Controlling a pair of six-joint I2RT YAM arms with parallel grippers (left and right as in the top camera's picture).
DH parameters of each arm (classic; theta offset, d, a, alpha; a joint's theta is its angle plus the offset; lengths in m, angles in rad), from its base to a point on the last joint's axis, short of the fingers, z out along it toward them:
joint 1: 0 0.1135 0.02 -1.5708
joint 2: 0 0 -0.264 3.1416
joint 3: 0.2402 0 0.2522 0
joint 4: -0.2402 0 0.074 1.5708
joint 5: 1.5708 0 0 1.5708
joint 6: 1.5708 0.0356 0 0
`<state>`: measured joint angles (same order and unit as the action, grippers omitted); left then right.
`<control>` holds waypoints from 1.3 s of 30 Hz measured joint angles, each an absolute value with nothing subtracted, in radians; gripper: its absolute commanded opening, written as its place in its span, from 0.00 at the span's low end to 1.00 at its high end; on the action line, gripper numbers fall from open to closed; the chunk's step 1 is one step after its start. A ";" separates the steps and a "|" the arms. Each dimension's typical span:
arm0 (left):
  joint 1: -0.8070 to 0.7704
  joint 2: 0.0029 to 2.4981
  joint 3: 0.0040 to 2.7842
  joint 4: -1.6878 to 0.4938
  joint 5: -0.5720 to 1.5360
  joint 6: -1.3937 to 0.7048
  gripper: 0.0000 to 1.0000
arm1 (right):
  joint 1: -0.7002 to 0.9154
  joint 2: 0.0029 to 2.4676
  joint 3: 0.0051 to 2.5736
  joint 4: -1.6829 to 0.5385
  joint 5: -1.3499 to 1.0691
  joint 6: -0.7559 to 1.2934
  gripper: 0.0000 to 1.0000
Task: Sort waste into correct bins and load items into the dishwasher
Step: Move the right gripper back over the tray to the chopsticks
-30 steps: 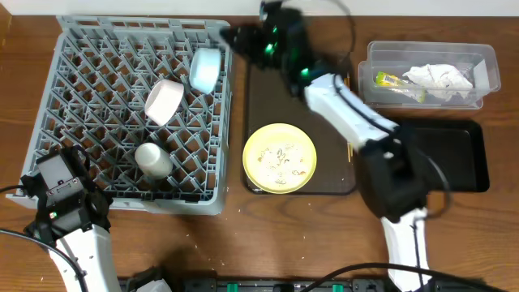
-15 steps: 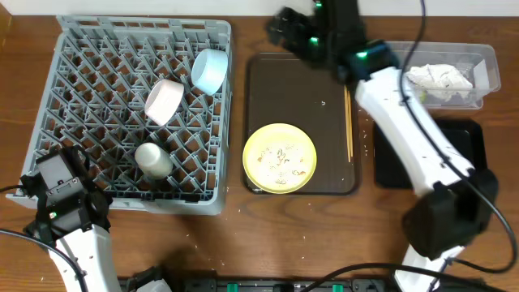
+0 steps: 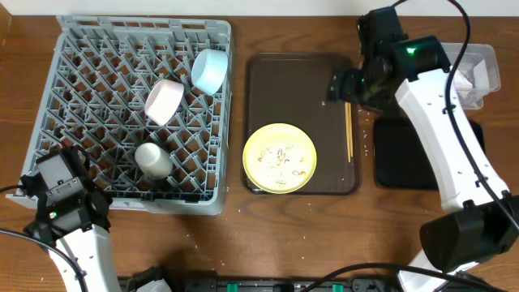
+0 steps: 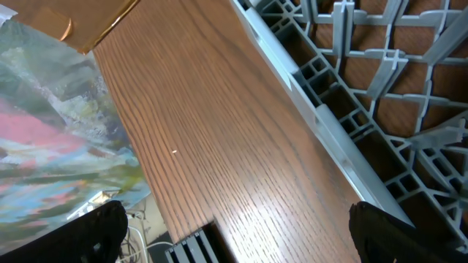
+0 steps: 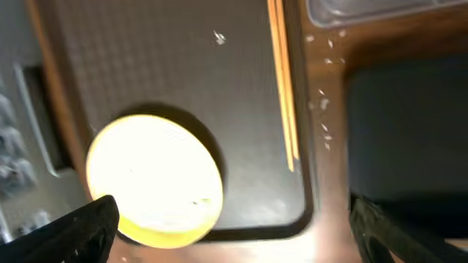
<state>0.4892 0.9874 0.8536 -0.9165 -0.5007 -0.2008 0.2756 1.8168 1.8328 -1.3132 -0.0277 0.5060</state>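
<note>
My right arm has swung rightward from the tray's far edge, and my right pincer now hangs over the right side of the tray, above the far end of the chopsticks, spread wide and holding nothing. The chopsticks lie along the tray's right rim. The plate, with crumbs on it, sits at the tray's near end. More crumbs dot the surface just right of the tray, before the black bin. The tub, off the tray's far right corner, is mostly hidden under my arm. Left of the tray stands the rack, holding the blue bowl, pink bowl and cup. Farther left of the tray, past the rack's near corner, my left pincer is spread and empty.
</note>
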 measured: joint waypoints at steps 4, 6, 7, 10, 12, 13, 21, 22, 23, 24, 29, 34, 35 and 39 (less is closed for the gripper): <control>0.489 0.987 0.854 -0.916 -0.501 -0.201 0.98 | 0.276 1.817 1.833 -1.314 -0.007 0.484 0.98; 0.489 0.987 0.854 -0.916 -0.501 -0.201 0.98 | 0.276 1.817 1.833 -1.311 0.026 0.478 0.91; 0.489 0.987 0.854 -0.916 -0.501 -0.201 0.98 | 0.276 1.818 1.833 -1.308 0.049 0.474 0.84; 0.489 0.987 0.854 -0.916 -0.501 -0.201 0.98 | 0.276 1.824 1.833 -1.295 0.093 0.460 0.71; 0.489 0.987 0.854 -0.916 -0.501 -0.201 0.98 | 0.275 1.837 1.833 -1.292 0.112 0.461 0.67; 0.489 0.987 0.854 -0.917 -0.501 -0.201 0.98 | 0.275 1.844 1.833 -1.291 0.114 0.460 0.67; 0.489 0.987 0.854 -0.916 -0.501 -0.201 0.98 | 0.275 1.930 1.833 -1.302 0.107 0.459 0.57; 0.489 0.987 0.854 -0.916 -0.501 -0.201 0.98 | 0.276 1.938 1.833 -1.302 0.105 0.458 0.55; 0.489 0.987 0.854 -0.916 -0.501 -0.201 0.98 | 0.276 1.951 1.833 -1.301 0.102 0.460 0.50; 0.489 0.987 0.854 -0.916 -0.501 -0.201 0.98 | 0.276 1.955 1.833 -1.301 0.101 0.457 0.48; 0.489 0.987 0.854 -0.916 -0.500 -0.201 0.98 | 0.278 2.011 1.833 -1.282 0.081 0.430 0.38; 0.489 0.987 0.854 -0.916 -0.501 -0.201 0.98 | 0.277 2.098 1.833 -1.247 0.078 0.423 0.34; 0.489 0.987 0.854 -0.916 -0.501 -0.201 0.98 | 0.277 2.115 1.833 -1.238 0.078 0.423 0.34; 0.489 0.987 0.854 -0.916 -0.501 -0.201 0.98 | 0.273 2.175 1.833 -1.207 0.075 0.421 0.36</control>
